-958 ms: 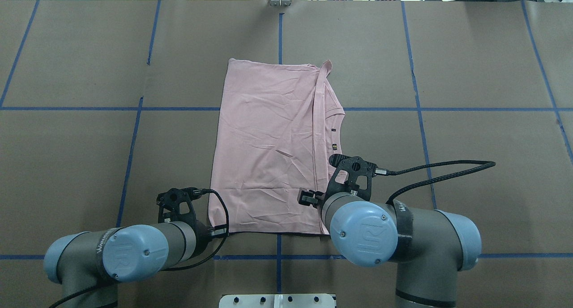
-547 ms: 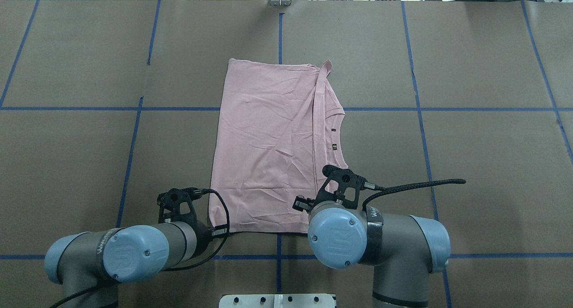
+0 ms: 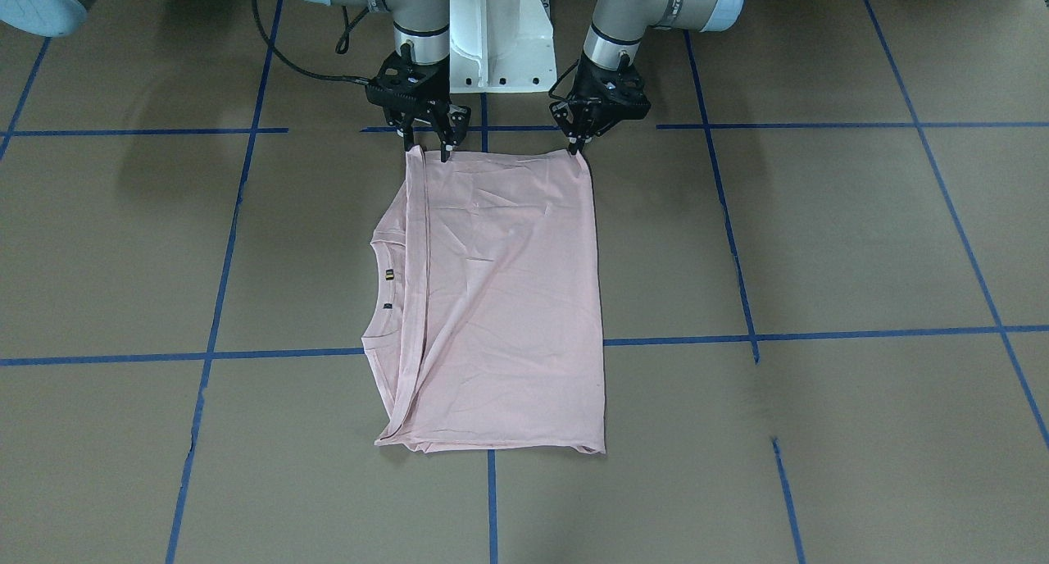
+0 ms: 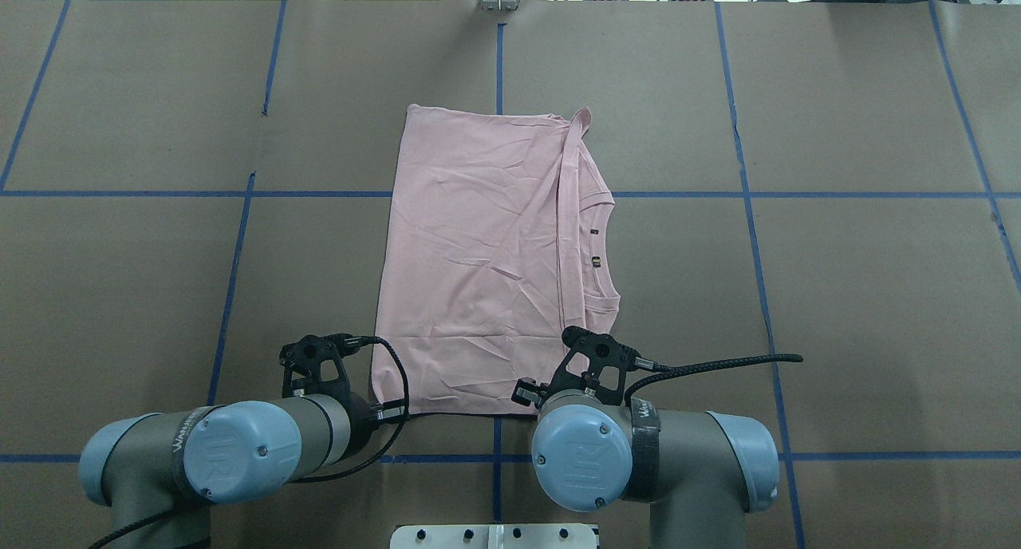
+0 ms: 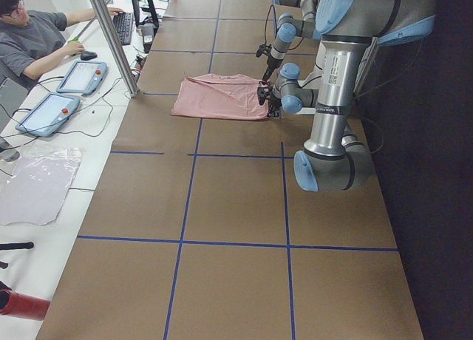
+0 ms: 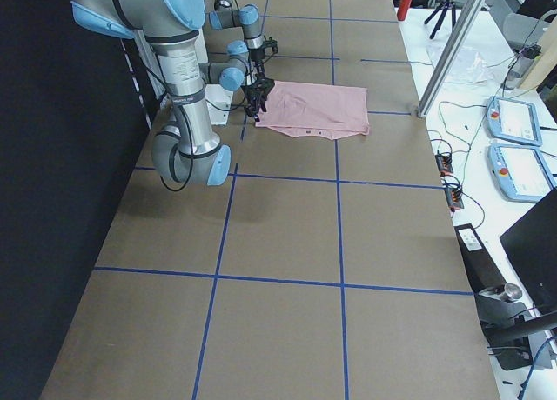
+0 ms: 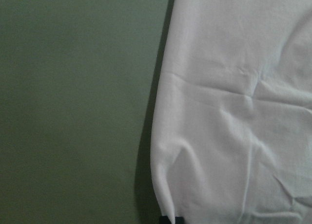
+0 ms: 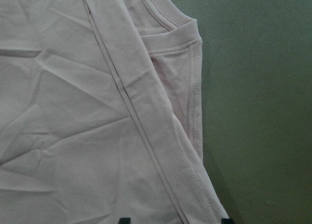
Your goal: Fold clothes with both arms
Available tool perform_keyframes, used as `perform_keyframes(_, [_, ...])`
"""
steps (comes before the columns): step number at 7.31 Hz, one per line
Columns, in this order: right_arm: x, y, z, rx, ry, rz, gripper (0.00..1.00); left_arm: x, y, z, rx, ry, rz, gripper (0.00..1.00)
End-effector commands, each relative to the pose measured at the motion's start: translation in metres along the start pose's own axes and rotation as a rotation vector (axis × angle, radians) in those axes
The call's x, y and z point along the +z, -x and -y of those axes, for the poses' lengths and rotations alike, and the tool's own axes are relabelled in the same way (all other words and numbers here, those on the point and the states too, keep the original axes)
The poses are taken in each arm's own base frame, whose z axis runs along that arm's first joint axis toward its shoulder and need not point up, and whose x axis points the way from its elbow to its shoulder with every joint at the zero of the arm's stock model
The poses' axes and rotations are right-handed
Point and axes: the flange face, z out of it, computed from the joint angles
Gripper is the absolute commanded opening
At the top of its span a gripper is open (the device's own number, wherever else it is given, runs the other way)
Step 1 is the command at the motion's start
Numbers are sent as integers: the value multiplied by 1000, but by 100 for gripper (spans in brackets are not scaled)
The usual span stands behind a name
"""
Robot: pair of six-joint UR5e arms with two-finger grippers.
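Observation:
The pale pink T-shirt lies folded lengthwise on the brown table, its ribbed collar at one side; its print is hidden. My left gripper is at the shirt's near corner on my left and looks shut on it; the left wrist view shows cloth bunched at one dark fingertip. My right gripper is open over the other near corner. In the right wrist view its fingertips stand apart with the shirt's hemmed edge between them.
The white pedestal base stands just behind the grippers. Blue tape lines grid the table. At the far edge are a metal post, tablets and a seated operator.
My right arm has moved back toward the base and leftward, bringing its gripper down to the shirt's near right corner. The left arm and the shirt have not moved.

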Motion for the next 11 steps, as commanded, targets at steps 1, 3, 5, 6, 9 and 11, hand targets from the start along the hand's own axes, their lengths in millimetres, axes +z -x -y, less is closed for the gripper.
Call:
perform_keyframes(1, [1, 4, -2, -2, -2, 1, 69, 0, 0, 0, 0, 1, 0, 0])
perform_keyframes(3, [10, 2, -3, -3, -9, -15, 69, 0, 0, 1, -1, -2, -1, 0])
perform_keyframes(5, [13, 3, -3, -4, -12, -19, 69, 0, 1, 0, 0, 1, 1, 0])
perform_keyframes(6, [13, 3, -3, -3, -12, -19, 69, 0, 1, 1, -1, 0, 1, 0])
perform_keyframes(9, [20, 13, -8, -1, -16, -28, 69, 0, 1, 1, -1, -1, 1, 0])
perform_keyframes(11, [22, 12, -8, 0, -17, -32, 68, 0, 1, 1, -1, -1, 1, 0])
